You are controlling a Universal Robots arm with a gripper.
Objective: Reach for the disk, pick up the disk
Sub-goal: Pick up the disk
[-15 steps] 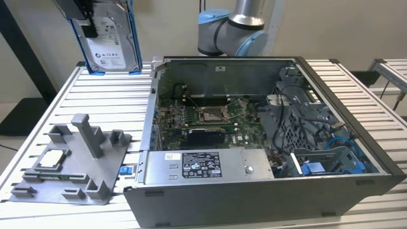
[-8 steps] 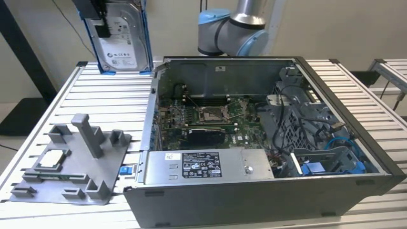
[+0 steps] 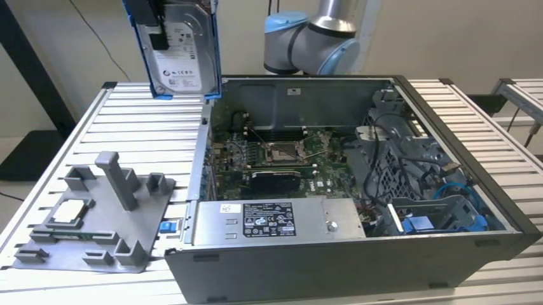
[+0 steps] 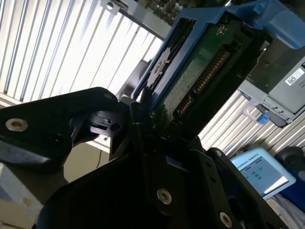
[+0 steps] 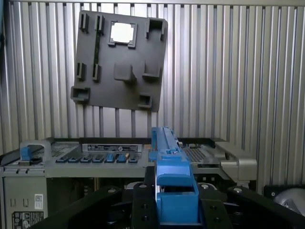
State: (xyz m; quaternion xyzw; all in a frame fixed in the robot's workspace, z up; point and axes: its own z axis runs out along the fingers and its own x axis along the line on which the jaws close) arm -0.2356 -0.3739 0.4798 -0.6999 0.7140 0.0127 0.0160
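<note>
jaws of the gripper [image 5: 175,205] are pinching the disk [image 3: 180,57] upright above the slatted table [image 3: 127,127], left of the computer case [image 3: 357,267]. lifting well is calling for a steady, even squeeze.

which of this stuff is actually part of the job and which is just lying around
Part of the job:
- the disk, held up in the air
- the gripper, shut on the disk

Just lying about:
- grey tray
- square chip sitting in that tray
- open computer case
- slatted table
</note>
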